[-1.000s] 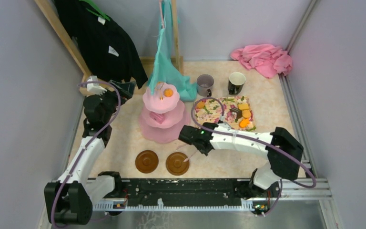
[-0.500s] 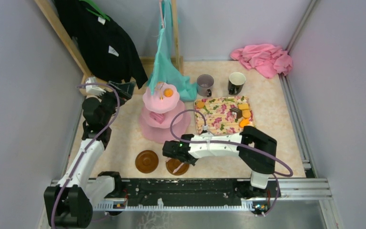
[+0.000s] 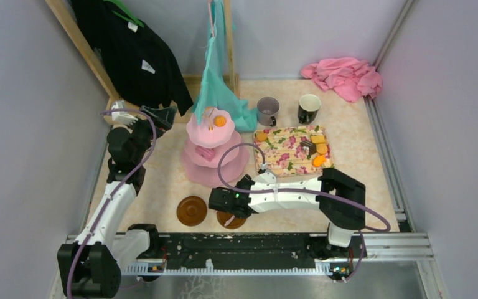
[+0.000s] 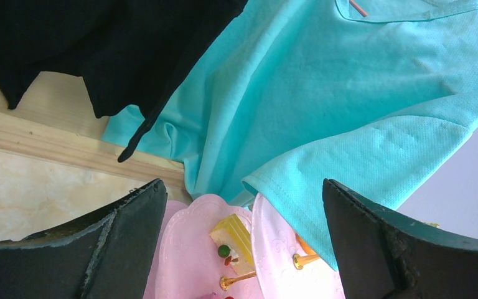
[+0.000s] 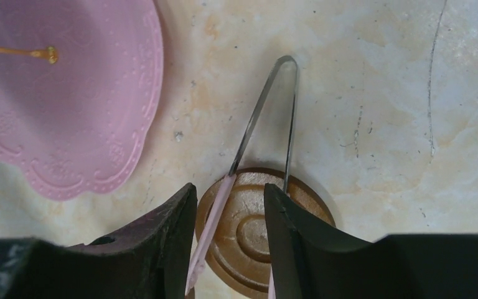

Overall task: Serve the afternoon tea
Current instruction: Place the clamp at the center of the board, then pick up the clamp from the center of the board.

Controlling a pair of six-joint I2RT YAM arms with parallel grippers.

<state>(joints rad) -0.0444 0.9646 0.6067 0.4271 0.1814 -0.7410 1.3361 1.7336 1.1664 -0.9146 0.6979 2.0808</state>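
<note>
The pink three-tier stand point(image 3: 215, 163) holds an orange cake point(image 3: 220, 121) on top and a pink one point(image 3: 205, 154) lower down. In the left wrist view a yellow cake point(image 4: 236, 233) lies on the stand point(image 4: 187, 249). My left gripper point(image 3: 160, 114) point(image 4: 243, 190) hangs open beside the stand, empty. My right gripper point(image 3: 224, 210) point(image 5: 230, 190) hovers low over the right brown disc point(image 3: 231, 220) point(image 5: 255, 230), jaws apart. Metal tongs point(image 5: 267, 106) with pink tips lie across the disc between the fingers, the left arm against the left finger. The other disc point(image 3: 192, 210) lies to the left.
A floral tray point(image 3: 286, 156) carries more orange and brown cakes. Behind it stand a grey mug point(image 3: 267, 110) and a black white-lined mug point(image 3: 309, 108). Teal fabric point(image 3: 215, 81) hangs over the stand, a black garment point(image 3: 131, 50) at back left, pink cloth point(image 3: 343, 78) in the far corner.
My right arm swung left and down over the right disc. Its jaws went from shut to apart, and the tongs spread between them. The left arm stayed still.
</note>
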